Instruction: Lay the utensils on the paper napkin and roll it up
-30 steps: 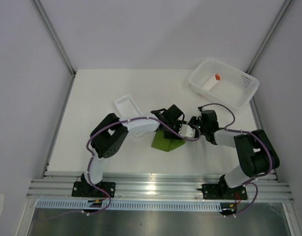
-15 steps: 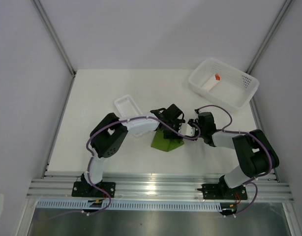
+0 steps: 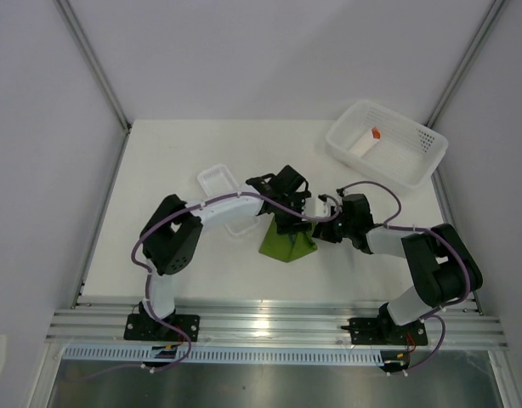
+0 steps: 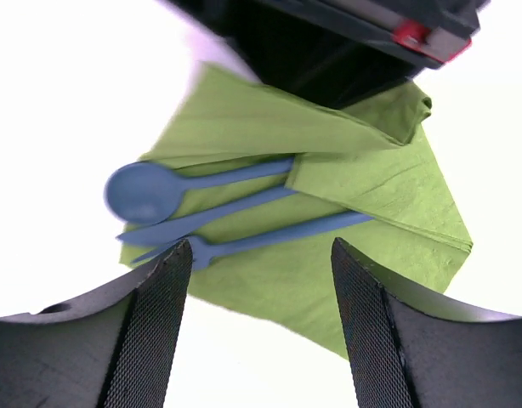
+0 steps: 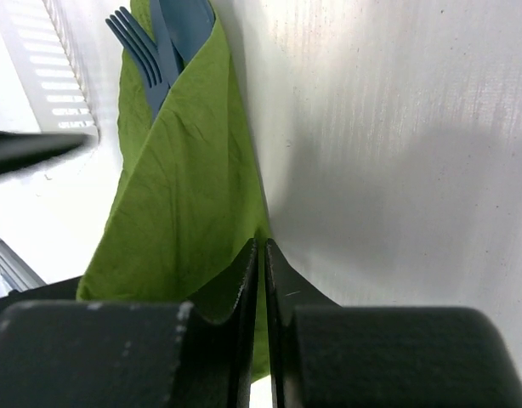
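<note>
My left pincer (image 4: 259, 255) is spread wide above the thin olive-green paper napkin (image 4: 376, 200), which lies near the middle of the white table (image 3: 159, 170). On it lie the small dark blue plastic spoon (image 4: 144, 192) and the slim blue plastic fork (image 4: 278, 235), with heads toward 12 o'clock and handles tucked under a folded flap toward 6 o'clock. My right pincer (image 5: 263, 255) is narrowed to a slit, pinching the napkin's edge.

Tray (image 3: 212, 176) close left of napkin (image 3: 288, 245); basket (image 3: 363, 161) well apart far right; near side open
</note>
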You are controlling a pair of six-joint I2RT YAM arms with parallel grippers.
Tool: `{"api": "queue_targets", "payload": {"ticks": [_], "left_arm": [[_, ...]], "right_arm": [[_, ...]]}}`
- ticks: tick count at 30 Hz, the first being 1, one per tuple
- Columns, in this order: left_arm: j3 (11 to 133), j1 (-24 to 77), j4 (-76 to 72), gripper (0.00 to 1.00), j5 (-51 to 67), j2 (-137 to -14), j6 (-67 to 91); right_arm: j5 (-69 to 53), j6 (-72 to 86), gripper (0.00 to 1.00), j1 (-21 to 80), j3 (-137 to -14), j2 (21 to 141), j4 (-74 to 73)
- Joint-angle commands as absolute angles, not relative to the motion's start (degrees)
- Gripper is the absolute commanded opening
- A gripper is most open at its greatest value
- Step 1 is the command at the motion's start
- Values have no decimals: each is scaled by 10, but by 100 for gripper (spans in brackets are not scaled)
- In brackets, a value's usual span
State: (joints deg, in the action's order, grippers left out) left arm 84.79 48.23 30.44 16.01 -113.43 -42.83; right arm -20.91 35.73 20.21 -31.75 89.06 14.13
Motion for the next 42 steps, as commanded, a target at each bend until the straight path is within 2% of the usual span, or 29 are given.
{"api": "queue_targets", "payload": {"ticks": [1,6,16,20,22,30,37,42], "left_arm": [[889,466,316,71,193,-1098,-378],[907,452,313,66,171,-1107,-327],[913,430,318,65,105,-1128,-289],[922,427,351,50,105,-1143,-288],[925,426,364,47,112,-1149,-289],[971,430,408,45,156,-1206,-351],[951,425,397,38,167,-1207,-402],[949,405,366,41,193,-1178,-331]], "right_arm": [[-187,339,9,208,-322,882,143],[-132,301,9,235,-352,856,94],[-3,239,9,301,-377,843,58],[39,216,9,324,-395,839,42],[53,210,9,331,-397,839,42],[42,241,8,329,-382,845,66],[7,278,8,307,-358,852,92],[-34,299,7,286,-343,843,107]]}}
